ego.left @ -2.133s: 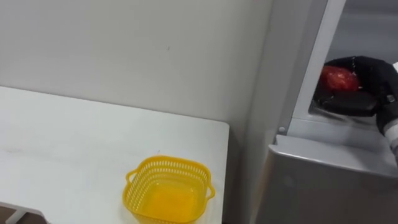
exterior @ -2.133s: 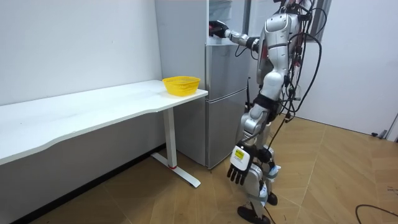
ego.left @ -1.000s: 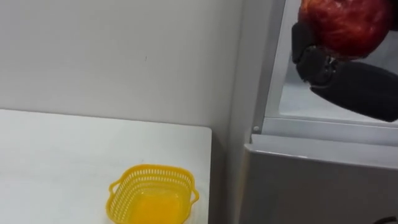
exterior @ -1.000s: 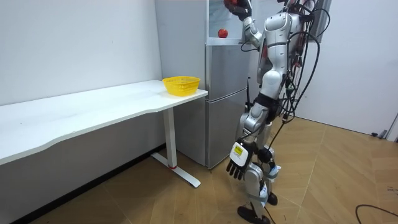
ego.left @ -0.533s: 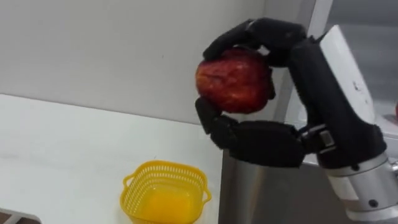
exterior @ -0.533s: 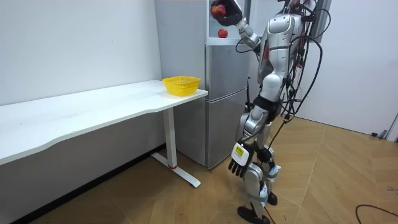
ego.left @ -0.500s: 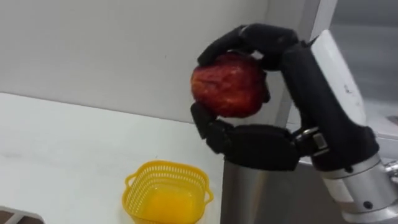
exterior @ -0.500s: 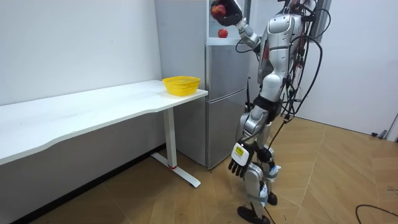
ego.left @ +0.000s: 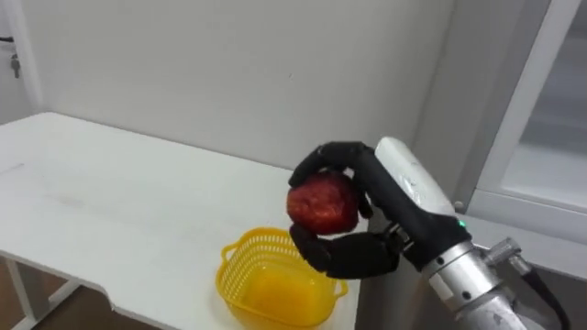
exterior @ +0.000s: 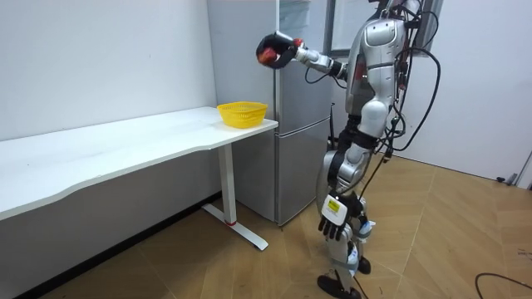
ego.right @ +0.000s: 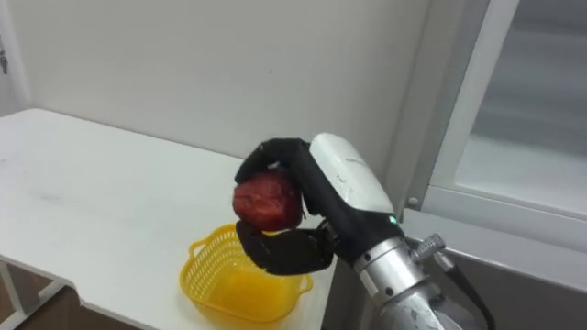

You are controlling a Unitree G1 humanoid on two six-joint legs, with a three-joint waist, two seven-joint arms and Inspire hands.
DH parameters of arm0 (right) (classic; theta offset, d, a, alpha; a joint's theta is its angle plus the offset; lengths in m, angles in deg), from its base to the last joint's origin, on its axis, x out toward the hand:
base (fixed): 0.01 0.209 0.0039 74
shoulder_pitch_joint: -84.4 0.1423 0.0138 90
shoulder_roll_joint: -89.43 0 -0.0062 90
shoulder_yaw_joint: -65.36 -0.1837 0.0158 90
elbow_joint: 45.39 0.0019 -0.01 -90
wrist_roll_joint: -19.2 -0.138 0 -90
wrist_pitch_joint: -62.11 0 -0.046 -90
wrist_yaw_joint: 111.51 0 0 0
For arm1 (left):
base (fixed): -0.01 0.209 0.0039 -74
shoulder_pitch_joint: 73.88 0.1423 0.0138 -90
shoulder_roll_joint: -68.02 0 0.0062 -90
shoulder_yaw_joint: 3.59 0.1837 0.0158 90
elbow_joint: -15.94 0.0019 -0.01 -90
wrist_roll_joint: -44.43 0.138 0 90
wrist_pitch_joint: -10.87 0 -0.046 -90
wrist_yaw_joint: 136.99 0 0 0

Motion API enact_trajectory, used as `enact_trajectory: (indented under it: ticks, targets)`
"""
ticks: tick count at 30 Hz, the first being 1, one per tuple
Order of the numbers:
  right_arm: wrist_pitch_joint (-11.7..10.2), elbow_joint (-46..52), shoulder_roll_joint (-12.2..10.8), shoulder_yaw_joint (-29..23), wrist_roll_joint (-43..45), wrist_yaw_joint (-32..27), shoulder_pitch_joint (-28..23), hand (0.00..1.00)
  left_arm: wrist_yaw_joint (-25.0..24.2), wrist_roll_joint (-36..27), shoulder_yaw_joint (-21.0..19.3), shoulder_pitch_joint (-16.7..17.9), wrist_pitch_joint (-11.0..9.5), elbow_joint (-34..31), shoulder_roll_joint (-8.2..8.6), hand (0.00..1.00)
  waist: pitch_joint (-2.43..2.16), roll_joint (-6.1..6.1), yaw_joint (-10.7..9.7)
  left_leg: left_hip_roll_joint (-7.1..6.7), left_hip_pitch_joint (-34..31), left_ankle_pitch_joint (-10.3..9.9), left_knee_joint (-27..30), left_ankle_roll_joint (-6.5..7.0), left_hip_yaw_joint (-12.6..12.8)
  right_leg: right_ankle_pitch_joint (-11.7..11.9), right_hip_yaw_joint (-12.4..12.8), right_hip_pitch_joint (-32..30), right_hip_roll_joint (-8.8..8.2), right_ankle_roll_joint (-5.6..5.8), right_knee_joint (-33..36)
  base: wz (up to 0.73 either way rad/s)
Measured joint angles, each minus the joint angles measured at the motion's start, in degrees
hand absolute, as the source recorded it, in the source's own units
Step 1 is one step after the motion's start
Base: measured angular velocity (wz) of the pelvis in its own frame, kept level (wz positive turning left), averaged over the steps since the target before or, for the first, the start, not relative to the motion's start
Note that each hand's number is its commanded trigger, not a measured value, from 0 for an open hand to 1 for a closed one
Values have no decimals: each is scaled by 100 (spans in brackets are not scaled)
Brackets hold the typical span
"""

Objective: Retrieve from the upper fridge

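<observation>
Clear air under the round red apple [ego.left: 321, 203] in my right hand [ego.left: 390, 225], down to the yellow plastic mesh basket [ego.left: 240, 275] at the white table's [ego.left: 110, 211] corner; the tall grey fridge [ego.left: 468, 101] stands alongside.

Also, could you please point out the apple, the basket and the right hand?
apple [ego.left: 323, 205], left eye view, front face.
basket [ego.left: 226, 269], left eye view, left rim.
right hand [ego.left: 404, 181], left eye view, its back.

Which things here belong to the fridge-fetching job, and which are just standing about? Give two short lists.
Part of the job:
- red apple, gripped in the right robot hand
- fridge
- yellow basket, probably where the apple goes

Just standing about:
- white table, which carries the basket
- left robot hand, hanging idle at the robot's side
</observation>
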Motion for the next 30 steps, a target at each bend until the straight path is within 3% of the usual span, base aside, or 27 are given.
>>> enact_trajectory:
  ticks: [3, 6, 9, 13, 20, 30]
  targets:
    - [135, -549, 7, 206, 9, 106, 0, 100, -10, 4, 12, -36, -1, -1, -4, 0, 11, -66, 126, 0, -26, 3, 6, 0, -16, 0, -20, -20, -1, 0, 0, 3]
    - [135, -874, 7, 351, -15, 187, 2, 100, -99, -2, 10, -45, 0, -1, -20, 0, 14, -113, 173, -5, -120, 4, 54, -3, -36, 0, -20, -107, -4, 0, -1, 1]
    - [135, -1320, 6, 440, -52, 246, 43, 100, -134, 2, 9, -49, 33, -9, -24, 0, 18, -108, 277, -21, -92, 4, 71, -2, -68, 0, -24, -60, -14, 0, -8, 3]
    - [259, -1981, 7, 483, -4, 264, 152, 100, -113, -5, 6, -43, 89, -14, -82, 0, 30, -93, 286, -33, -85, 5, 100, -2, -183, 0, -143, 7, -27, 0, -19, 17]
    - [255, -2616, 26, 555, 96, 281, 355, 100, -137, -21, 12, 3, 107, -27, -155, 0, 73, -32, 293, -33, -108, 5, 99, -2, -239, 0, -165, 8, -25, 0, -18, 3]
    - [257, -2692, 27, 557, 193, 272, 357, 100, -360, 17, 10, 113, 123, -297, -193, 0, 15, -115, 306, -43, -154, 5, 149, -2, -294, 0, -165, 23, -25, 0, 7, 1]
